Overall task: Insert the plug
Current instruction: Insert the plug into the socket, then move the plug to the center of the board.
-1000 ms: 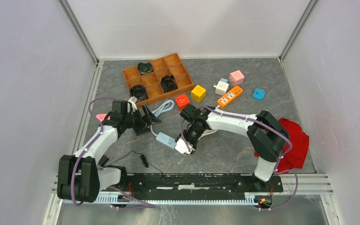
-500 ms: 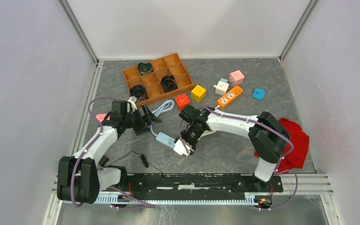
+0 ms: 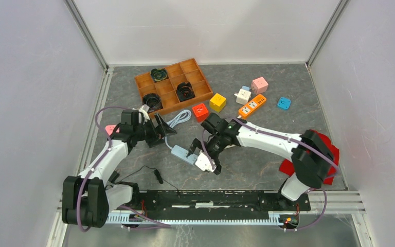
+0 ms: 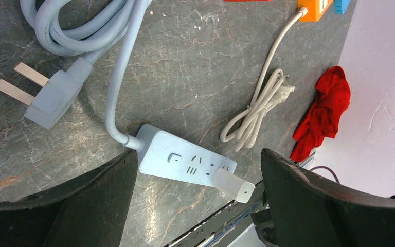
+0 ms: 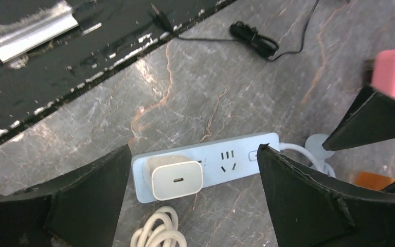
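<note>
The left jaws hang spread and empty, the blue power strip (image 4: pixel 185 162) lying on the counter below and between them. The right jaws have just sprung apart off the white plug (image 5: pixel 177 177), now seated in the strip's end socket between them; insertion looks complete.

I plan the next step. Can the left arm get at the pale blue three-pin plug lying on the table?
Probably yes: the pale blue three-pin plug lies uncovered near the left gripper, whose jaws stand open; only its own coiled cable lies beside it.
</note>
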